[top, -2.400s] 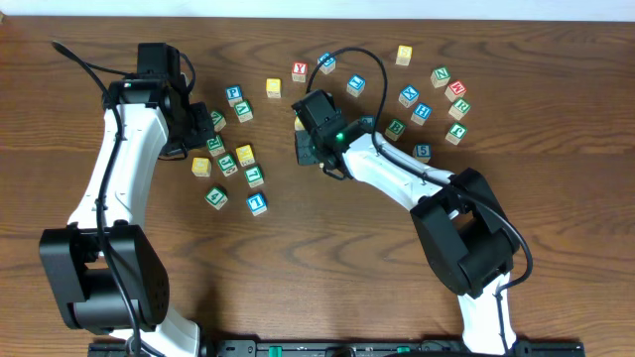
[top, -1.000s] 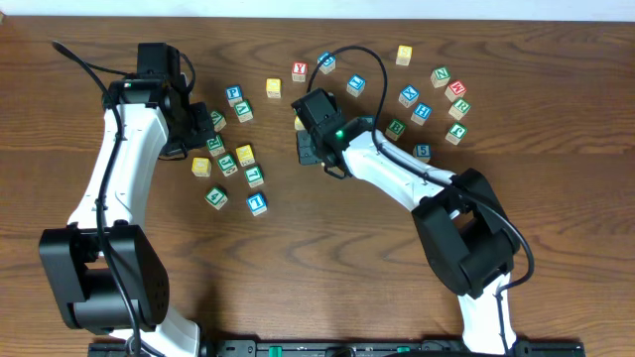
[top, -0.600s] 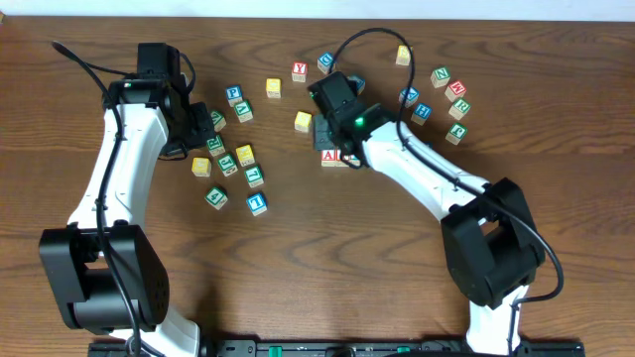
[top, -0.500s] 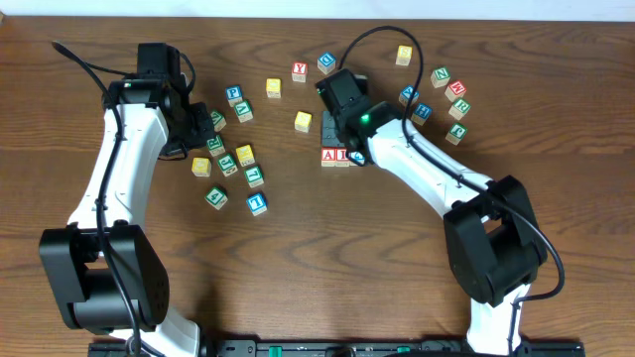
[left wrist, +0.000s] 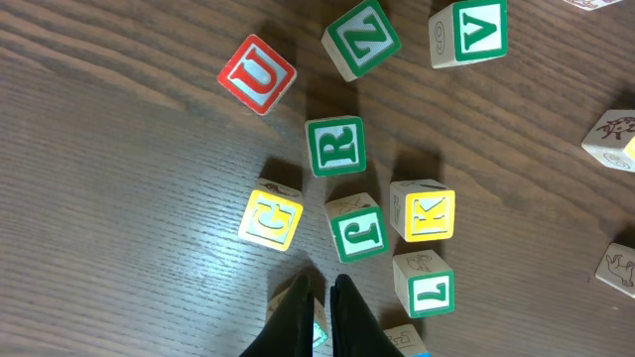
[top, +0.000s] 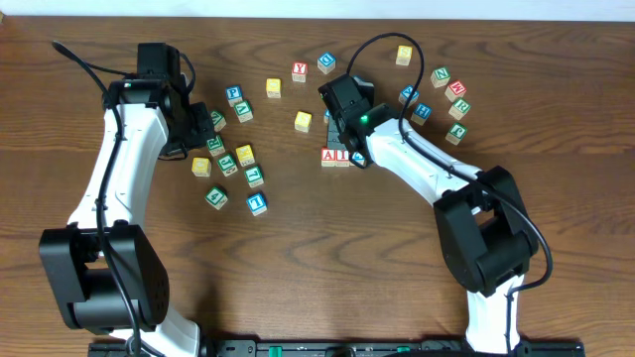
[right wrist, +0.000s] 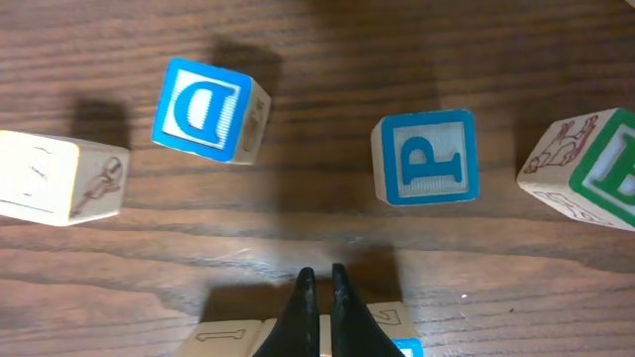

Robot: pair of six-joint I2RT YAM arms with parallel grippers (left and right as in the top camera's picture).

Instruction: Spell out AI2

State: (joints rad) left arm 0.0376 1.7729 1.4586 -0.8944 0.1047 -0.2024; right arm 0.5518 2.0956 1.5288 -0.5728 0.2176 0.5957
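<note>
Three cubes lie in a row mid-table: the red A, the red I and a blue-edged cube, the 2, half under the right arm. My right gripper hovers just behind this row, shut and empty. In the right wrist view its fingertips meet above two of the row's cubes, one showing an outlined I on its side, the other an outlined 2. My left gripper is shut and empty over the left cluster, its tips above a green-edged cube.
Loose cubes lie around: blue D and blue P just beyond the right fingers, a yellow cube, a blue 1, and several at the far right. Under the left wrist sit R, K, L and U.
The right arm swung right and toward the far edge, uncovering the A and I cubes in the row and the yellow cube. The left arm has not moved.
</note>
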